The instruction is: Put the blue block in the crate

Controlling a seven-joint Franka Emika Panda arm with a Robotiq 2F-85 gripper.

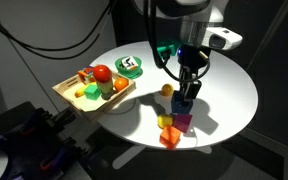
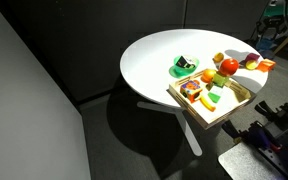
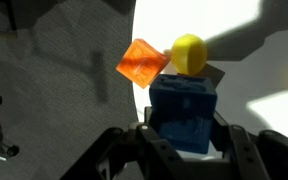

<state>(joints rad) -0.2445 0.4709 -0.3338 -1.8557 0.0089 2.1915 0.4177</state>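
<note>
A: Tool (image 3: 189, 140) state?
B: Closed part-way on the blue plastic cube block (image 3: 184, 115), a finger on each flank.
A: Block's surroundings?
B: Orange faceted block (image 3: 142, 62) and yellow ball (image 3: 189, 52) lie just beyond the tool, on the round white tabletop (image 1: 229, 90). Wooden crate (image 1: 72, 100) is well apart from it.

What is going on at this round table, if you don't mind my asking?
The robot arm's gripper is closed on the blue block, with one finger against each side, over the white table. An orange block and a yellow ball lie just beyond it. The wooden crate, which already holds several toys, sits at the table's edge, well apart from the gripper. The block has not yet been carried to it.
</note>
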